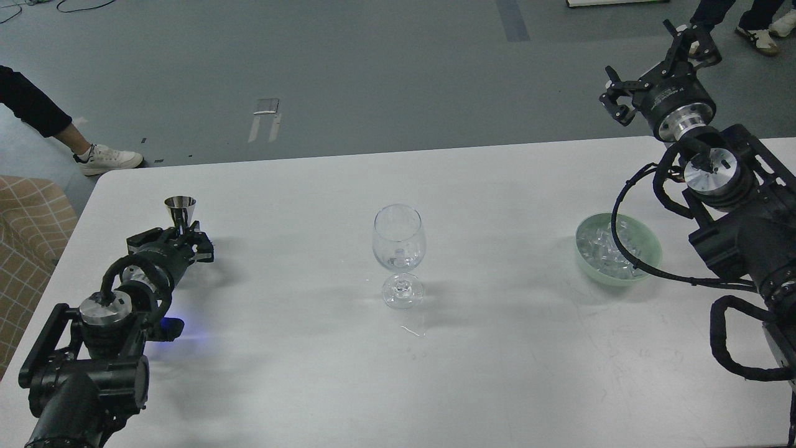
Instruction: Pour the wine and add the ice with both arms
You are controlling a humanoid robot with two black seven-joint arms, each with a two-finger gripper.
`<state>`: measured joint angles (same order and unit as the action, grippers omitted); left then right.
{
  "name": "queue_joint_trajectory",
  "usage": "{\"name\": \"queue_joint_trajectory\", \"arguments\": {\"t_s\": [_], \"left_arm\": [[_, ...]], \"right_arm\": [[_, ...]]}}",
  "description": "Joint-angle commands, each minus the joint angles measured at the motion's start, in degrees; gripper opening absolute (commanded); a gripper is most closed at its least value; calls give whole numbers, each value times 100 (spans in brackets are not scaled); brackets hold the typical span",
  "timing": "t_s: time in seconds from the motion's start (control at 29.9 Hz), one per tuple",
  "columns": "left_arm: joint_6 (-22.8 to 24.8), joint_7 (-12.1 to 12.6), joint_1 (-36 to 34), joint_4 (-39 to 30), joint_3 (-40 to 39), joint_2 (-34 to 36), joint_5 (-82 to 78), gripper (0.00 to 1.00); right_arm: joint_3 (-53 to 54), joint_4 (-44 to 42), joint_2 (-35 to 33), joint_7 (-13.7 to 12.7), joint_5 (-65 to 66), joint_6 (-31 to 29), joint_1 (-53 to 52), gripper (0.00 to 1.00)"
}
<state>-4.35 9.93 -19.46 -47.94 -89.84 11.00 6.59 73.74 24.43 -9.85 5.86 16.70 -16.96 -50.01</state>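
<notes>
A clear wine glass (398,239) stands upright at the middle of the white table (311,373), with something small and clear at the bottom of its bowl. A pale green bowl (647,239) at the right holds the ice (606,252), a heap of clear cubes. My left gripper (181,239) is low over the table at the left and is shut on the stem of a small shiny metal measuring cup (180,209), held upright. My right gripper (654,67) is open and empty, raised beyond the table's far right edge, well behind the bowl.
A black cable (622,242) of my right arm loops in front of the bowl. A small wet smear (413,330) lies in front of the glass. A checked sofa (28,218) stands off the table's left edge. People's legs (37,112) are on the floor beyond.
</notes>
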Motion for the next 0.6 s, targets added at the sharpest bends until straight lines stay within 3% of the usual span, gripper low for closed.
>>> {"name": "queue_joint_trajectory", "arguments": {"t_s": [0.0, 0.57], "left_arm": [[-5, 0, -23, -40, 2, -1, 0, 25], [-5, 9, -40, -67, 2, -1, 0, 30]], "right_arm": [[0, 1, 0, -6, 0, 0, 0, 100], [9, 9, 0, 3, 0, 0, 35, 100]]}}
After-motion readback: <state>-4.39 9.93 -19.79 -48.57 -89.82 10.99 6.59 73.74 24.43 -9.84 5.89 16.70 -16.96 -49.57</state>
